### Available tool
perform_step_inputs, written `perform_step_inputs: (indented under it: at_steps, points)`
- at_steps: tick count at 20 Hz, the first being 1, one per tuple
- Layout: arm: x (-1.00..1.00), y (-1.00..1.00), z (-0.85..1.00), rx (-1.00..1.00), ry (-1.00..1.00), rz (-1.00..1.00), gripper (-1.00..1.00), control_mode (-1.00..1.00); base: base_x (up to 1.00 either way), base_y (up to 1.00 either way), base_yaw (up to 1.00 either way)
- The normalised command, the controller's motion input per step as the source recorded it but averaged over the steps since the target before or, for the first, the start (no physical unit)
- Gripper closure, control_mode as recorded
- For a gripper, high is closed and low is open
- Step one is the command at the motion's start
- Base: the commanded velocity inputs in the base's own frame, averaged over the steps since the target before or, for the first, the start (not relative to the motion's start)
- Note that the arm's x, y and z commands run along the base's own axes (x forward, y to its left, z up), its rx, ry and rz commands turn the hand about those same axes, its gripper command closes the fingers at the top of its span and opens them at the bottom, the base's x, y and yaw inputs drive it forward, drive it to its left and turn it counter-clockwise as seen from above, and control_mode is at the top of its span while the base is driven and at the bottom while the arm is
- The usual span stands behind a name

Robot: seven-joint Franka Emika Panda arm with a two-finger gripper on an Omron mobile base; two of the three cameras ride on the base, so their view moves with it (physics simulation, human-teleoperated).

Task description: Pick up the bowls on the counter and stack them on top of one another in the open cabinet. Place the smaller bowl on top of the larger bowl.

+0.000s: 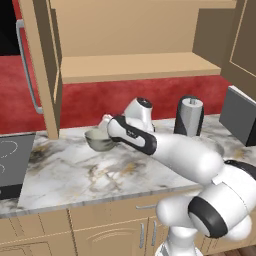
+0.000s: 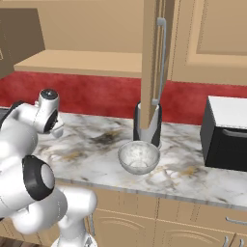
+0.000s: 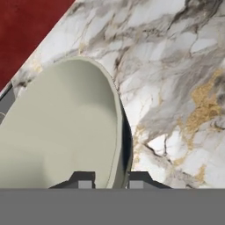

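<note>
The smaller bowl (image 1: 98, 140), plain beige-grey, rests on the marble counter (image 1: 75, 175) near the red back wall. In the hand view its cream inside (image 3: 61, 132) spreads to the left, and its thin rim runs between the two dark fingertips. My gripper (image 3: 110, 181) straddles that rim with the fingers close on either side, not shut on it; from the left base it sits at the bowl's right edge (image 1: 106, 131). The larger marbled bowl (image 2: 139, 157) stands apart, near the counter's front. The open cabinet's shelf (image 1: 135, 67) is bare above.
A black-and-silver cylindrical appliance (image 1: 189, 116) stands at the back right of the small bowl, and the open cabinet door (image 1: 42, 65) with its bar handle hangs to the left. A dark stovetop (image 1: 10, 162) lies far left. A black microwave (image 2: 226, 132) sits at the right.
</note>
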Motion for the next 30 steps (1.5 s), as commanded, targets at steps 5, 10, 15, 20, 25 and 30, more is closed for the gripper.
perform_step_inputs:
  at_steps: [5,10,15,20,25,30]
  points:
    - [-0.27,-0.21,0.08,0.00,0.01,0.04,1.00,-1.00,0.00,0.00,0.00]
    - [-0.34,-0.25,0.00,-0.01,-0.04,0.00,1.00,-1.00,0.00,0.00,0.00]
    - [-0.36,-0.29,0.02,-0.02,-0.04,0.00,1.00,-1.00,0.00,0.00,0.00]
    - [-0.37,-0.31,0.11,-0.02,-0.04,0.00,1.00,-1.00,0.00,0.00,0.00]
    - [-0.39,-0.28,0.13,-0.07,-0.06,0.00,1.00,-1.00,0.00,0.00,0.00]
    - [-0.40,-0.30,0.09,-0.10,-0.06,0.00,1.00,-1.00,0.00,0.00,0.00]
